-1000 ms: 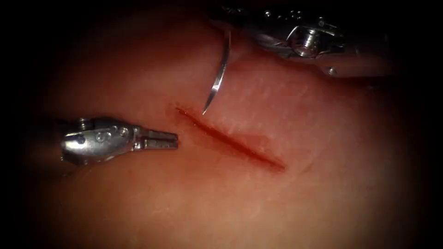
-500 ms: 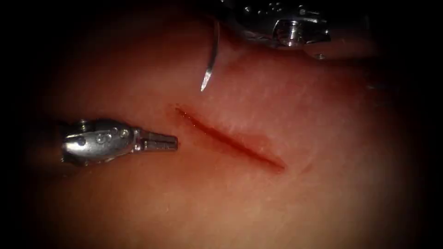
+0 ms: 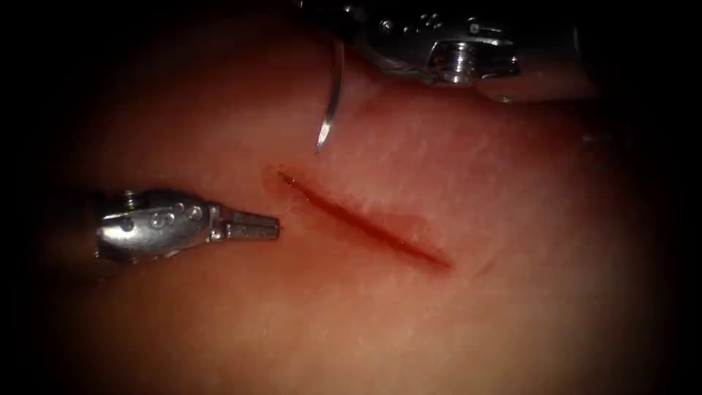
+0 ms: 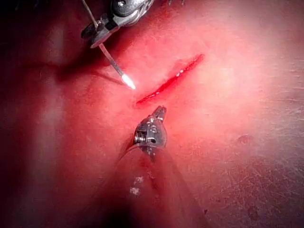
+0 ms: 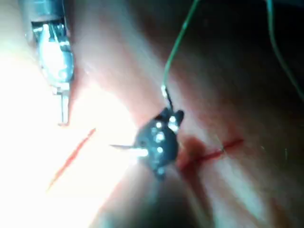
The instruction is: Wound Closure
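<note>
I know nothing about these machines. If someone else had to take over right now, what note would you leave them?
Right tool: jaws shut on the curved steel needle, gripped near its thread end. The needle is out of the tissue, its tip hanging above the cut's upper-left end. Thin green thread trails from the needle's back end.
Left tool: jaws shut, holding nothing, resting left of the cut.
Pink pork tissue: the straight red cut lies open with no stitches.
Done: needle loaded.
Left: the whole closure.
</note>
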You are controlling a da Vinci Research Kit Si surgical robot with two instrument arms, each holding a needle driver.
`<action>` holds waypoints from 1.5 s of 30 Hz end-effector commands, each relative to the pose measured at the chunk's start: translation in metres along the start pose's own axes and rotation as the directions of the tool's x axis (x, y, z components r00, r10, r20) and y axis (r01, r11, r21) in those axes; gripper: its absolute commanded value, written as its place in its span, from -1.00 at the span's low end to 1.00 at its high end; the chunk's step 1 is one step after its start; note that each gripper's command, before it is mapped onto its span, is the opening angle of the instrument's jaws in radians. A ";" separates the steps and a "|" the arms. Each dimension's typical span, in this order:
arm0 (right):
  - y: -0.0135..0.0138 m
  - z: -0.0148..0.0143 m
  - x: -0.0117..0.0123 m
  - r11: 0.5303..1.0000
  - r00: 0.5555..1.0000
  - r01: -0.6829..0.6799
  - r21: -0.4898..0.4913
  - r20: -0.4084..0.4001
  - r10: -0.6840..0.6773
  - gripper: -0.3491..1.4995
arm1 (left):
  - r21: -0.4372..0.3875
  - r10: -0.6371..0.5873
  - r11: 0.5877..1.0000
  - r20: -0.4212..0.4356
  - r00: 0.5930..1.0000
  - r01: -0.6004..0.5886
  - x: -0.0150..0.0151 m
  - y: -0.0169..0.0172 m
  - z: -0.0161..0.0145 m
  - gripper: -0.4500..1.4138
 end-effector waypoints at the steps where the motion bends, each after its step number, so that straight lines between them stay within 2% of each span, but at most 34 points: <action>1: -0.0001 0.0007 0.0002 1.000 1.000 0.000 0.001 -0.004 0.000 -1.00 | -0.002 0.001 1.000 -0.001 1.000 -0.001 -0.0002 -0.0002 0.0008 -0.59; 11: -0.0009 0.0006 0.0003 1.000 1.000 0.004 0.013 0.000 -0.004 -1.00 | -0.003 0.002 1.000 -0.001 1.000 -0.002 -0.0003 -0.0002 0.0007 -0.60; 18: 0.0009 -0.0010 0.0013 1.000 1.000 0.000 -0.014 -0.025 0.000 -1.00 | -0.007 -0.004 1.000 -0.001 1.000 0.004 -0.0003 -0.0003 0.0007 -0.64; 25: 0.0006 -0.0011 0.0018 1.000 1.000 0.015 -0.023 -0.024 -0.015 -1.00 | -0.010 -0.003 1.000 -0.002 1.000 0.003 -0.0003 -0.0003 0.0007 -0.68; 45: -0.0005 -0.0014 0.0010 0.999 0.999 0.049 0.012 -0.003 -0.049 -1.00 | -0.010 0.009 1.000 -0.002 1.000 -0.009 -0.0003 -0.0003 0.0007 -0.69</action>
